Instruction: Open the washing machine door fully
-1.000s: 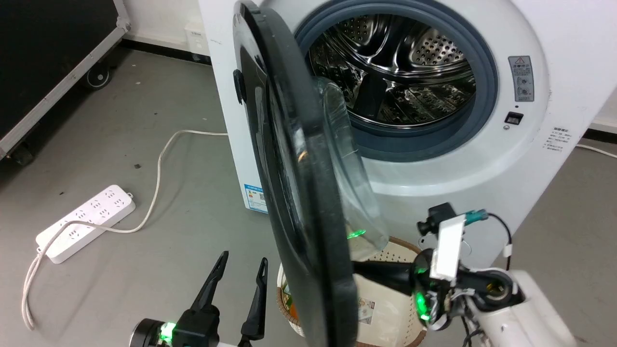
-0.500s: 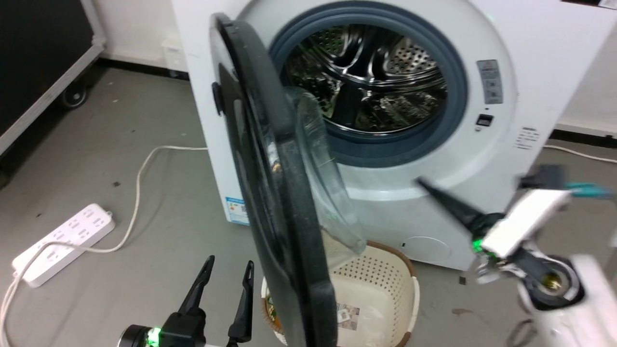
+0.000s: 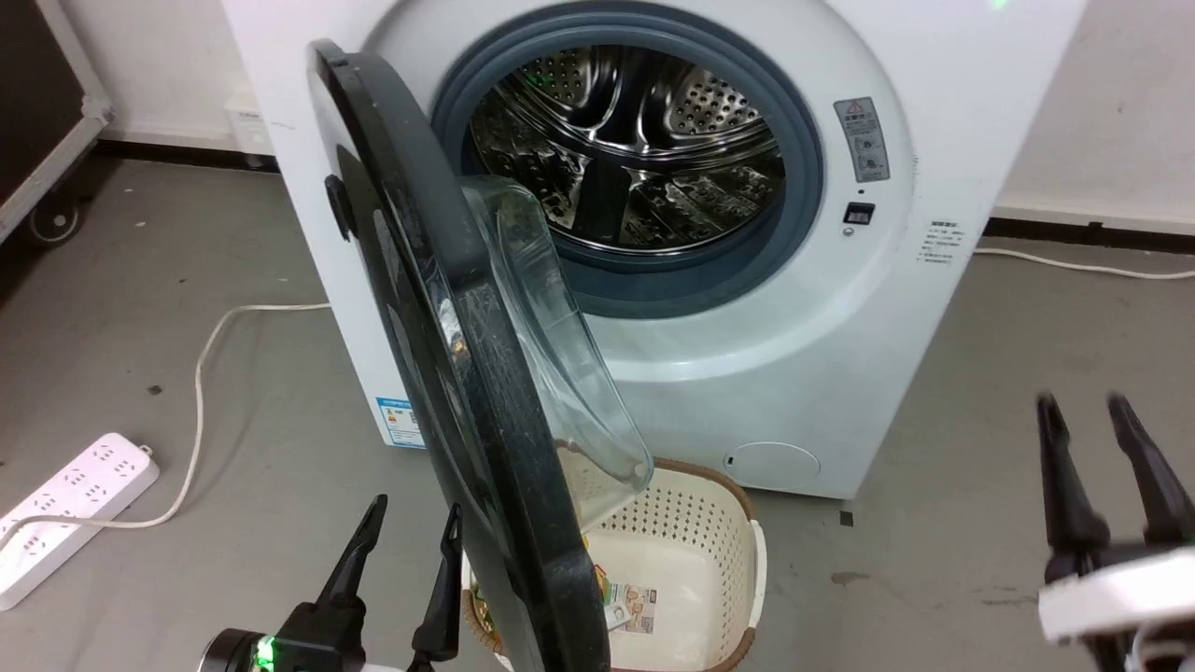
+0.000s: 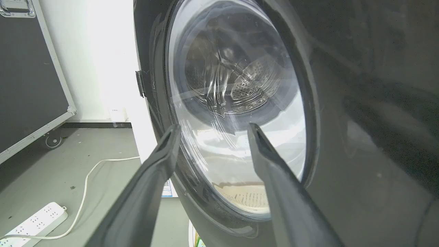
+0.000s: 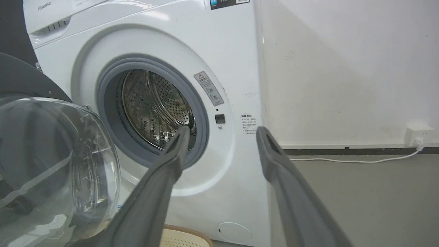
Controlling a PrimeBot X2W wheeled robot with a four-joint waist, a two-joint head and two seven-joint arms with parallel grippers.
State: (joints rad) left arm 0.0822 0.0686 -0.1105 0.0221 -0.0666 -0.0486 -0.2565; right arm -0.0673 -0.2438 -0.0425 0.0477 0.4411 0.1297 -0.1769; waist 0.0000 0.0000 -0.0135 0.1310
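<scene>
The washing machine door [image 3: 411,280], centre frame, stands part-open; with the left hand [image 3: 416,505] at lower left and the right hand [image 3: 1081,401] at lower right both spread and empty, we judge the unheld door may swing back, or catch the left hand beside its outer face.

black glass-bowled washing machine door [image 3: 448,373] stands ajar — white washing machine [image 3: 794,355] drum exposed.

The right end effector [image 3: 1081,403] has drawn back from the washing machine door [image 3: 509,411], clear of it.
</scene>
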